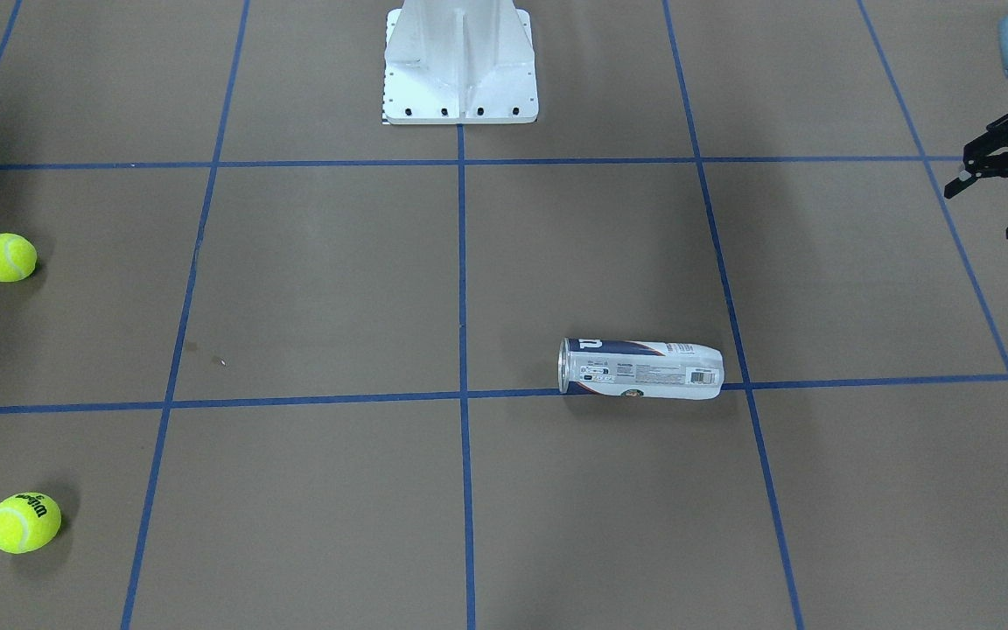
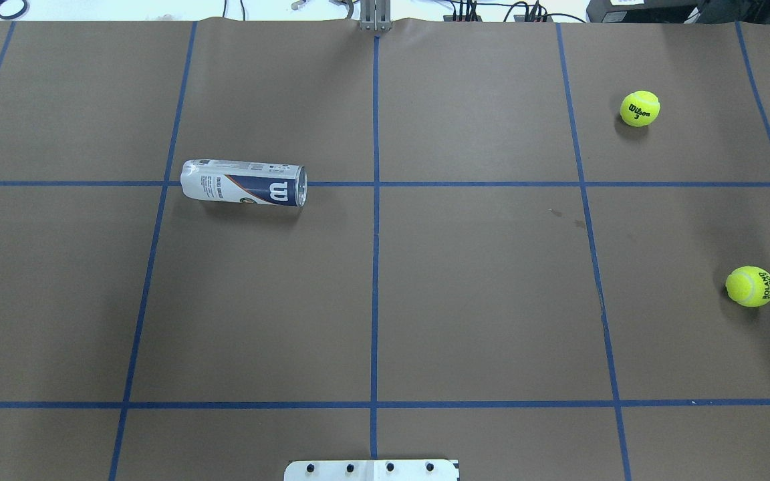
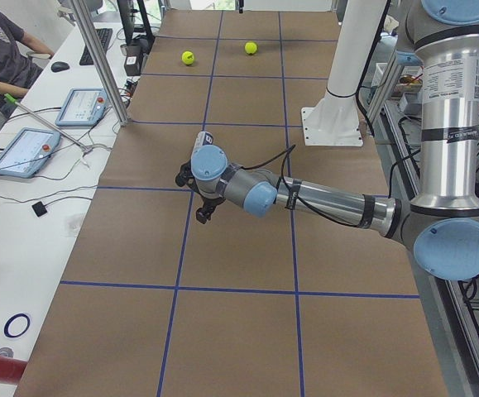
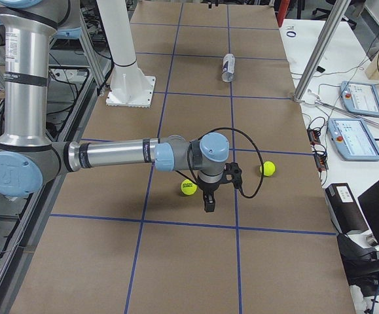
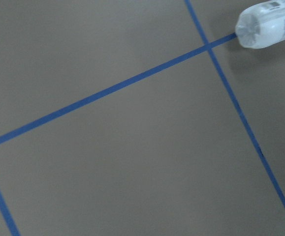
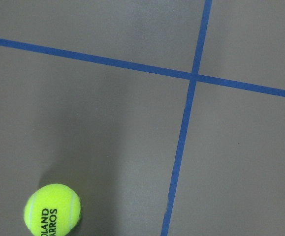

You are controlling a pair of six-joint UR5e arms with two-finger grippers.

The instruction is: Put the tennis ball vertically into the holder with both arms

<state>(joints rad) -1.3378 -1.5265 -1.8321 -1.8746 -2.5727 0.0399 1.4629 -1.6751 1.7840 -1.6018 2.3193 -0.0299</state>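
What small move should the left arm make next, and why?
Probably ease the left gripper toward the clear plastic tennis-ball can: it lies on its side, untouched, apart from the open gripper, and must stand upright before a yellow tennis ball goes in.

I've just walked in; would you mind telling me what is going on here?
Nothing is held yet. The tennis-ball can lies on its side on the table, open rim toward the centre line. The left gripper hangs open and empty off its closed end. Two tennis balls, a Wilson ball and a Roland Garros ball, sit on the robot's right; the right gripper hovers by the Roland Garros one, open.
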